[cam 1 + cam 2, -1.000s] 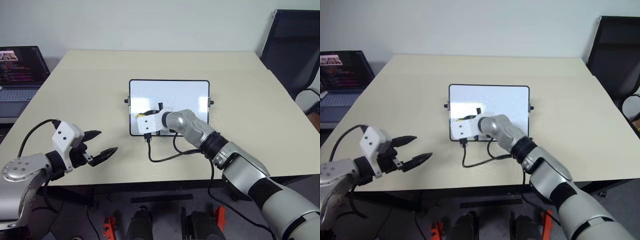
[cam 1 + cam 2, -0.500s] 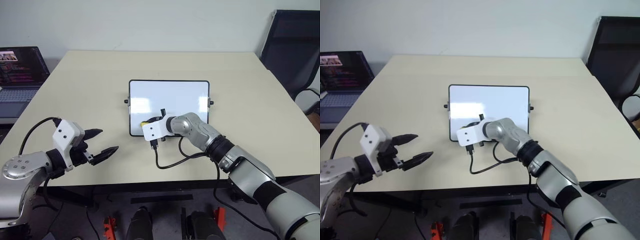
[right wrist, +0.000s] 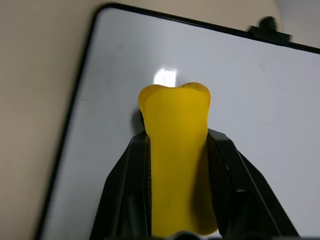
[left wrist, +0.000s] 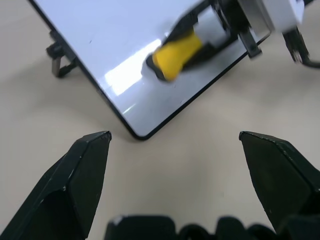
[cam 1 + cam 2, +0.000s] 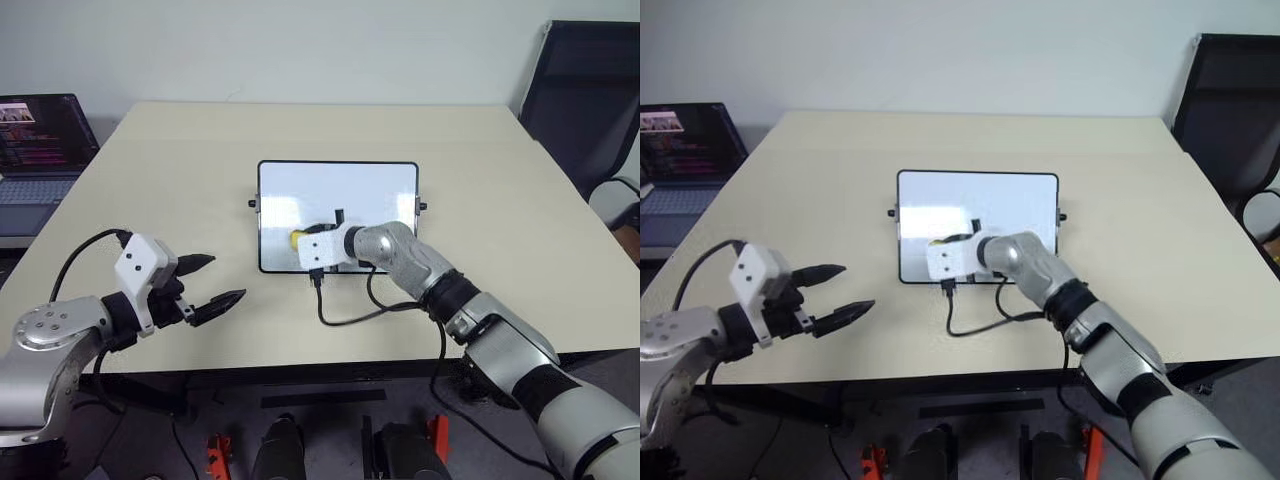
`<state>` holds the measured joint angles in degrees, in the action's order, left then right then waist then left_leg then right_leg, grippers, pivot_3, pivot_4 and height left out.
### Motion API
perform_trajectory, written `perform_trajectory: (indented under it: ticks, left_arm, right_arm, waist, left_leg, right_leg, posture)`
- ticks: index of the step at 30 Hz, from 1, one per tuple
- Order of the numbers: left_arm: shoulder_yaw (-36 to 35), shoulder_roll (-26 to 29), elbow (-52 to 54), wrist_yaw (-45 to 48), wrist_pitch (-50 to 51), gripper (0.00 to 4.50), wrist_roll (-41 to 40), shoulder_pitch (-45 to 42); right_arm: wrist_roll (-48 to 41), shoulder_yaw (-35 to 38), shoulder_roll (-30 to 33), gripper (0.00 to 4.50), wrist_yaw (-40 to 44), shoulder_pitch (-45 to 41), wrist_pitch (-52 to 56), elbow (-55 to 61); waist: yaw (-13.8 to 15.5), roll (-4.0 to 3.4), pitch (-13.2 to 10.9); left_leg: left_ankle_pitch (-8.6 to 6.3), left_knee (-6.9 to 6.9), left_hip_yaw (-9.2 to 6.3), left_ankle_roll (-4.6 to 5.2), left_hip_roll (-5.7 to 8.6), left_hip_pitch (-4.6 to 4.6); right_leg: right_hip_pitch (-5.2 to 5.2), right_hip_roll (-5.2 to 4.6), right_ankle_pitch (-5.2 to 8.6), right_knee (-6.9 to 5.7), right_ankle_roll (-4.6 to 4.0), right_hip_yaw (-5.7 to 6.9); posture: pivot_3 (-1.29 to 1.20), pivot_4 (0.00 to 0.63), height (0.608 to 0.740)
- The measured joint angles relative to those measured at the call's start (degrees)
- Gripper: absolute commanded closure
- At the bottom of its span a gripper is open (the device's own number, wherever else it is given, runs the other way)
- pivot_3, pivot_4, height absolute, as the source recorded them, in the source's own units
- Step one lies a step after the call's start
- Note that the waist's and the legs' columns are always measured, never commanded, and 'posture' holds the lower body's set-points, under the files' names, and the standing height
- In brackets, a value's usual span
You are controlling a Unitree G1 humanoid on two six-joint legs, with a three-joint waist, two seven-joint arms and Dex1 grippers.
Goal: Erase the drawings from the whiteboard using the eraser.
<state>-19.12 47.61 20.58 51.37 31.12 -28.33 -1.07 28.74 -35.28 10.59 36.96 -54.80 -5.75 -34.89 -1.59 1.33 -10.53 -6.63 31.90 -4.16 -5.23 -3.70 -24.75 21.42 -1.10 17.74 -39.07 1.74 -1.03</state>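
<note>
Right wrist view: end effector (image 3: 175, 150) pinches eraser (image 3: 176, 150).

We see the glossy white rectangular whiteboard with a thin black frame (image 5: 337, 215) lying flat at the middle of the pale beige bench (image 5: 180, 190). The small yellow oblong eraser (image 5: 298, 239) sits on the board's near left part, clamped in the right end effector (image 3: 176, 165). The left end effector (image 5: 215, 282) hangs over the bench's near left edge, well apart from the board. An open dark laptop (image 5: 38, 140) stands beyond the bench's far left side; a black chair (image 5: 585, 100) stands off its far right corner.
</note>
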Motion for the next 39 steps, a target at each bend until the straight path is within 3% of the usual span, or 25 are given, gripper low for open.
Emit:
perform_trajectory:
  ticks: [5,10,13,18,21,29,39]
  left_arm:
    - [3.2,0.0,3.7,0.7,1.7,0.00,-2.4,-3.9]
    - [9.4,-0.4,6.3,1.7,3.7,0.00,-4.9,-14.2]
    - [15.3,-3.2,5.5,3.0,3.3,0.00,-5.0,-21.2]
    - [21.7,-6.2,0.1,6.1,1.1,0.00,-3.2,-28.3]
    - [25.4,-8.5,-5.3,9.5,-2.1,0.00,-1.0,-32.2]
    - [32.7,-14.3,-18.7,17.6,-11.6,0.00,5.4,-38.4]
    - [33.9,-18.6,-23.5,19.5,-15.5,0.00,9.6,-40.6]
  right_arm:
    - [-6.3,9.4,0.3,3.38,0.9,8.5,13.7,12.9]
    - [-14.6,25.8,0.3,3.38,-1.3,18.0,34.8,34.6]
    - [-17.5,34.5,1.9,3.38,-2.3,24.9,49.7,49.3]
    - [-21.1,45.7,5.8,3.38,-4.1,30.1,65.4,60.1]
    - [-21.7,49.1,8.6,3.38,-6.0,32.8,69.2,61.0]
    - [-25.6,49.8,6.8,3.38,-11.6,34.2,70.0,54.6]
    - [-29.0,49.9,6.3,3.38,-16.8,33.0,63.1,44.9]
  waist:
    - [0.4,-0.02,-0.1]
    - [1.0,-0.03,-0.1]
    - [1.5,-0.03,-0.1]
    - [0.6,-0.11,-0.2]
    - [0.0,-0.11,-0.2]
    - [-0.7,-0.13,-0.2]
    - [-0.8,-0.13,-0.2]
  left_leg:
    - [0.10,0.04,0.08,-0.16,0.00,-0.15]
    - [0.14,0.02,0.17,-0.21,-0.01,-0.32]
    - [0.10,-0.02,0.21,-0.27,0.02,-0.43]
    - [0.05,-0.05,0.31,-0.28,0.01,-0.49]
    - [0.05,-0.03,0.35,-0.28,0.02,-0.49]
    - [0.07,0.00,0.41,-0.26,0.03,-0.49]
    - [0.07,0.03,0.45,-0.25,0.03,-0.47]
  right_leg:
    - [-0.03,-0.01,-0.01,0.03,0.09,-0.04]
    - [-0.02,0.01,-0.07,0.04,0.49,-0.07]
    - [0.00,0.00,0.13,0.06,0.56,-0.06]
    - [0.13,0.04,0.20,0.04,0.55,-0.14]
    - [0.12,0.03,0.20,0.05,0.56,-0.19]
    - [0.12,0.05,0.16,0.04,0.64,-0.29]
    - [0.10,0.06,0.15,0.01,0.72,-0.35]
  posture:
    - [0.00,0.150,0.740]
    - [0.00,0.150,0.740]
    - [0.00,0.150,0.740]
    - [0.00,0.150,0.740]
    - [0.00,0.150,0.740]
    - [0.00,0.150,0.740]
    - [0.00,0.150,0.740]
